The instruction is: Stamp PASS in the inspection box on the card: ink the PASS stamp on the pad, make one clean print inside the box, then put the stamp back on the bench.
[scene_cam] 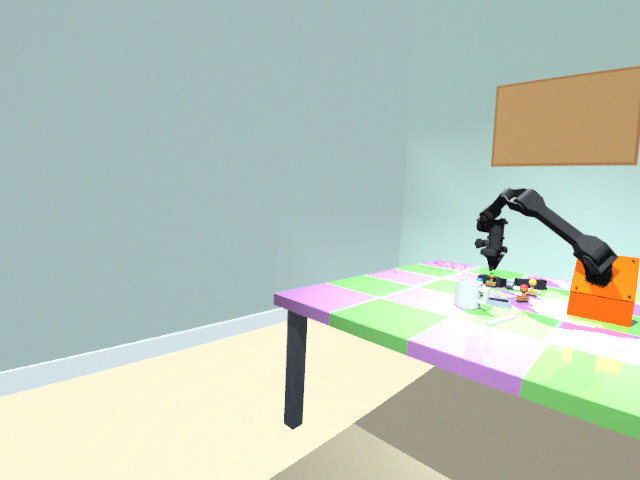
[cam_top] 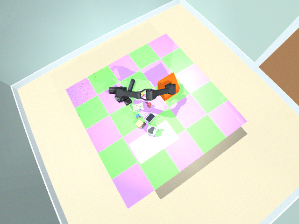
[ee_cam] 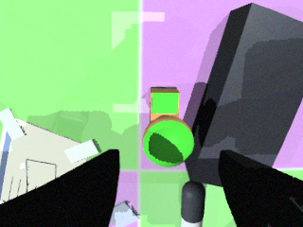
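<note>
Pincer (cam_top: 127,100) (scene_cam: 492,268) (ee_cam: 169,159): mine, about half open, gripping nothing; its fingers point down above the green-knobbed stamp.
Green-knobbed stamp (scene_cam: 491,280) (ee_cam: 168,142): on the bench below me, just beside a dark block (scene_cam: 500,282) (ee_cam: 256,95); from my wrist its knob shows between my fingertips, nearer my view's middle than they are.
PASS stamp: on the bench if it is among the coloured-knob stamps; I cannot read which one says PASS.
Red-knobbed stamp (cam_top: 149,104) (scene_cam: 523,292): on the bench, between my orange base (cam_top: 166,96) (scene_cam: 602,310) and the card.
Blue-knobbed stamp (cam_top: 138,115) (scene_cam: 480,280): between the card and a tan block (cam_top: 139,123).
Yellow-knobbed stamp (cam_top: 142,94) (scene_cam: 532,286): partly under my arm from above.
Card (cam_top: 138,106) (scene_cam: 499,293) (ee_cam: 43,147): flat, a printed box outline on it, pale strips at its edges; one finger hides part in my wrist view.
Pad (cam_top: 150,117) (scene_cam: 498,301): dark face up, near the mug (cam_top: 147,130) (scene_cam: 467,294).
</note>
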Action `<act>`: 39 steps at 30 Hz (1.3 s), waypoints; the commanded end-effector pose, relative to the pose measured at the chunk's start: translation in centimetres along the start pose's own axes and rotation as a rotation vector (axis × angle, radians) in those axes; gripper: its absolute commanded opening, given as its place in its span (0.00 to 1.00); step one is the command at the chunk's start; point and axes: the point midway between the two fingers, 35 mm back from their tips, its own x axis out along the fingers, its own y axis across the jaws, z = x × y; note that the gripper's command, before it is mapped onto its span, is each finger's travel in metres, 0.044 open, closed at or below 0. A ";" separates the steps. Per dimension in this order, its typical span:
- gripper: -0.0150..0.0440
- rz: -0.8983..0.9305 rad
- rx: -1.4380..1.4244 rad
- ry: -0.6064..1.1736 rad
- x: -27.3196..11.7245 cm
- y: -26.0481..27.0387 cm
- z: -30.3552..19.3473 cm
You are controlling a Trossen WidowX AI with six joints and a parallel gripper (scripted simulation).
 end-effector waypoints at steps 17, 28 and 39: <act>0.62 0.006 0.006 -0.002 3.3 -0.1 0.0; 0.62 0.008 0.006 -0.002 5.1 0.0 -0.1; 0.62 0.008 0.006 -0.002 5.3 0.0 -0.1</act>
